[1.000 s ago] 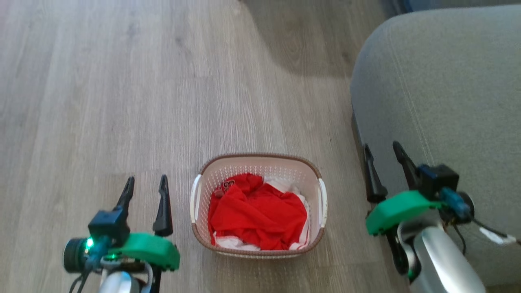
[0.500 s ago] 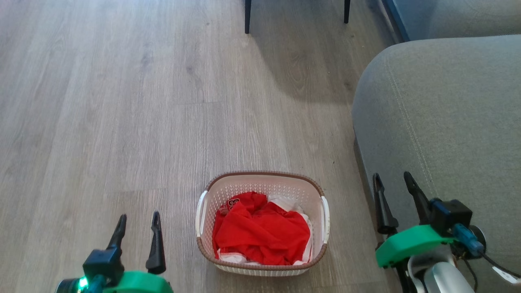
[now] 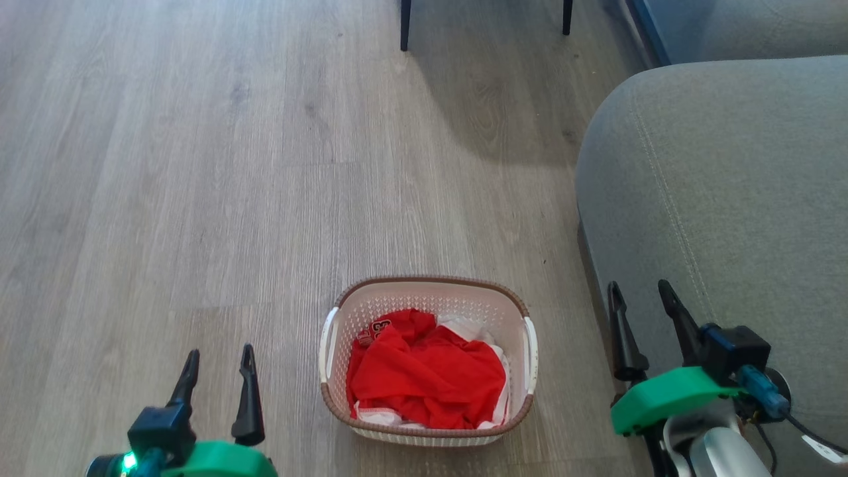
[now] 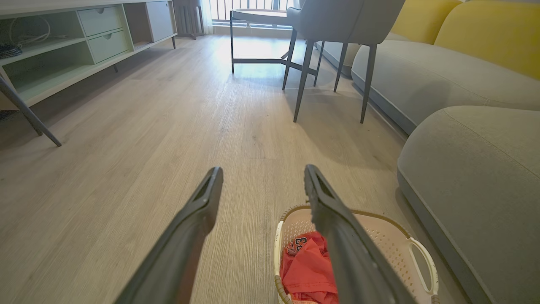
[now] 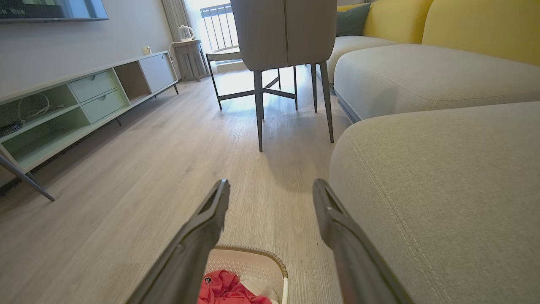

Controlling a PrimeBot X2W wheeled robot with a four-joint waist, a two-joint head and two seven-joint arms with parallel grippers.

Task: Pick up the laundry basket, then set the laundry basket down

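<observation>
grey-brown wood-plank floor (image 3: 199,165), cream laundry basket (image 3: 430,301) at lower centre, grey sofa (image 3: 715,185) at right, dark chair legs (image 3: 405,23) at top, left gripper (image 3: 220,351) and right gripper (image 3: 639,286) spread wide, empty

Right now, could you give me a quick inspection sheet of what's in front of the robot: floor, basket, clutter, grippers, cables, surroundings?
Surface: pale wood-look floor.
Job's things: laundry basket standing upright on the floor, red and white clothes inside, a white handle on each side.
Clutter: nothing seen.
Grippers: left gripper and right gripper both open, holding nothing, one on each side of the basket, not touching it.
Cables: dark cable trailing from the right wrist; coiled cable on the media unit's shelf.
Surroundings: grey sofa right of the basket, chair beyond it, low media unit to the left.
</observation>
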